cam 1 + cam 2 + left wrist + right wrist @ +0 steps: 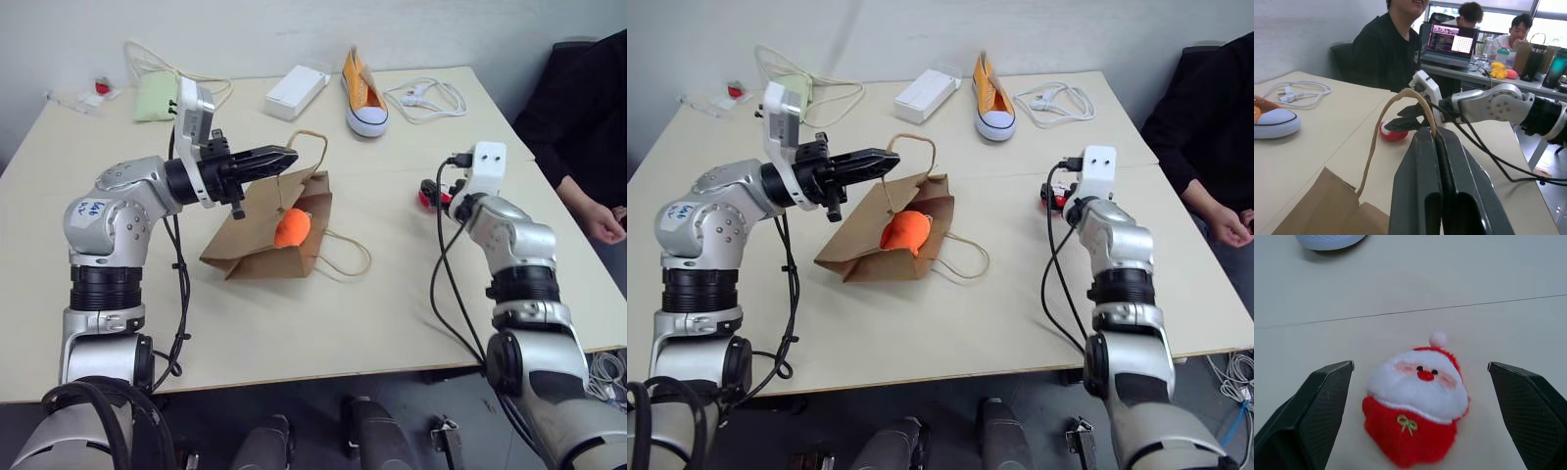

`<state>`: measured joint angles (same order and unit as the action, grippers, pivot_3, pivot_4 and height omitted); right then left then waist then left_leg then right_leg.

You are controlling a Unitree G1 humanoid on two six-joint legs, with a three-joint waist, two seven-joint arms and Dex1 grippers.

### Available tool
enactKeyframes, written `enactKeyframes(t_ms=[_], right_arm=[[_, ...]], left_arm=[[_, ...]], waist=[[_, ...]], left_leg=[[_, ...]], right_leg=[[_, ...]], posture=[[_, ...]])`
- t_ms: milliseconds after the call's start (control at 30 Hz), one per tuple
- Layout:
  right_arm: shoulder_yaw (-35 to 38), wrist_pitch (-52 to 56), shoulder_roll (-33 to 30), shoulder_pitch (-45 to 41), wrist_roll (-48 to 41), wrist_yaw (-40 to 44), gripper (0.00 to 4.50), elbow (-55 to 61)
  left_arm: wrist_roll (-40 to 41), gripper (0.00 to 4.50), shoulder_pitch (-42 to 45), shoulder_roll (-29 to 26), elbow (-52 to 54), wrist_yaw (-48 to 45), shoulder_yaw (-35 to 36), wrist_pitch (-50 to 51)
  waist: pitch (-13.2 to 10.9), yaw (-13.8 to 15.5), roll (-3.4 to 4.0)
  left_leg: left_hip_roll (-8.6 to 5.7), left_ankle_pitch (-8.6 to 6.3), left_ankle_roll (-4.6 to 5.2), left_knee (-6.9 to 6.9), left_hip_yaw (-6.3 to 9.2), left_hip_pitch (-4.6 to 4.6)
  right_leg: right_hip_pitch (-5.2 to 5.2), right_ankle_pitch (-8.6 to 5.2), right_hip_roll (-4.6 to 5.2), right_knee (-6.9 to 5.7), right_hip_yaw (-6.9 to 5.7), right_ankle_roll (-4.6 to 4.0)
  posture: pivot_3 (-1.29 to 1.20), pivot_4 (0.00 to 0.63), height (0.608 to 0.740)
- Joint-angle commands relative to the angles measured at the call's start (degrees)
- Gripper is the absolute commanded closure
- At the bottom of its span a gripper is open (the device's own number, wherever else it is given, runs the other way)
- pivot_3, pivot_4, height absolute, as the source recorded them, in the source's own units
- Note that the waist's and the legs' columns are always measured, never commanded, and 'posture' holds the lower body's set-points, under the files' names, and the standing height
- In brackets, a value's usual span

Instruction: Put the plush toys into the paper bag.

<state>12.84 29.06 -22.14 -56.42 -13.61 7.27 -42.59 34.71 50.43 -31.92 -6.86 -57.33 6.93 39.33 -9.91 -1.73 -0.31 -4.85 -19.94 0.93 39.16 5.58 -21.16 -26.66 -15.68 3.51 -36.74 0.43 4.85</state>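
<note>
The left gripper (284, 157) clenches the brown kraft paper bag's (255, 245) cord handle (1396, 105), while the right gripper's (1422, 404) released jaws flank the red-and-white Santa plush (1418, 406) on the desk (392, 304).

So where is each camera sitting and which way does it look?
Head eyes: high on the robot, facing down over the beige table, both arms, brown paper bag.
Left wrist: along the shut left claw pinching the bag's tan cord handle.
Right wrist: between the open right claw fingers, onto the red-and-white Santa plush.
Both wrist views share the Santa.
</note>
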Motion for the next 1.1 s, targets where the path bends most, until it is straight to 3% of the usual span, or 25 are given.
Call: enactKeyframes(t_ms=[33, 200, 333, 400, 533, 667, 900, 1100], right_arm=[[1.21, -5.92, 0.08, -3.36, 1.05, -0.53, 0.64, -8.92], [-0.17, -8.38, 0.15, -3.53, 1.47, 3.01, 2.47, -8.99], [-2.88, -7.47, -0.53, 0.44, 1.95, 9.09, 3.56, -1.54], [-4.63, -3.03, -0.57, 5.07, -1.07, 15.77, 3.87, 8.94], [-8.48, 15.11, -0.61, 14.92, -15.29, 27.72, 3.93, 37.01], [-12.42, 25.42, 0.66, 15.58, -21.21, 29.22, 3.93, 48.71], [-16.45, 24.57, 8.09, 6.38, -16.53, 24.56, 3.93, 39.56], [-20.08, 23.19, 12.38, 2.03, -13.66, 25.65, 3.93, 33.69]], left_arm=[[1.54, 4.5, 0.24, -1.21, 2.75, 0.42, 2.22, -0.26], [1.42, 4.5, 0.32, -2.23, 1.36, 0.06, 3.85, -1.3], [1.76, 4.5, -0.03, -3.15, 1.59, -0.8, 3.66, -0.26], [2.12, 4.5, 0.01, -3.66, 1.79, -1.36, 3.47, 0.32], [2.73, 4.5, 0.21, -4.44, 1.95, -2.05, 3.33, 1.03], [3.07, 4.5, 0.26, -4.62, 2.13, -2.7, 3.04, 1.51], [3.94, 4.5, -0.04, -4.69, 3.6, -3.74, 2.43, 2.66], [4.31, 4.5, 0.14, -4.36, 4.53, -3.39, 2.65, 2.95]], waist=[[0.0, -0.02, 0.0], [0.0, -0.46, 0.0], [0.0, -0.69, 0.0], [0.0, -0.64, 0.0], [0.0, -0.45, 0.01], [0.0, -0.55, 0.01], [0.0, -0.05, 0.01], [0.0, -0.13, 0.01]], left_leg=[[0.0, 0.0, 0.0, 0.01, 0.01, -0.01], [0.01, 0.0, 0.0, 0.01, 0.01, -0.02], [0.02, 0.0, 0.0, 0.03, 0.02, -0.02], [0.02, 0.0, 0.0, 0.03, 0.02, -0.02], [0.06, -0.01, -0.01, 0.05, 0.09, -0.07], [0.03, -0.01, -0.02, 0.11, 0.08, -0.06], [-0.01, -0.01, -0.03, 0.15, 0.09, -0.01], [-0.05, -0.01, -0.02, 0.12, 0.17, -0.02]], right_leg=[[0.01, 0.0, 0.0, 0.02, -0.01, 0.0], [0.02, 0.0, -0.01, 0.06, -0.03, 0.0], [0.02, 0.0, -0.01, 0.02, -0.02, 0.0], [0.02, 0.0, -0.01, 0.02, -0.03, 0.0], [0.01, 0.0, -0.03, 0.05, -0.07, 0.0], [0.0, 0.0, -0.02, -0.04, -0.04, 0.0], [0.01, 0.0, 0.0, -0.12, -0.04, 0.0], [0.01, 0.0, 0.03, -0.11, -0.1, 0.0]], posture=[[0.0, 0.15, 0.74], [0.0, 0.15, 0.74], [0.0, 0.15, 0.74], [0.0, 0.15, 0.74], [0.0, 0.15, 0.74], [0.0, 0.15, 0.74], [0.0, 0.15, 0.74], [0.0, 0.15, 0.74]])
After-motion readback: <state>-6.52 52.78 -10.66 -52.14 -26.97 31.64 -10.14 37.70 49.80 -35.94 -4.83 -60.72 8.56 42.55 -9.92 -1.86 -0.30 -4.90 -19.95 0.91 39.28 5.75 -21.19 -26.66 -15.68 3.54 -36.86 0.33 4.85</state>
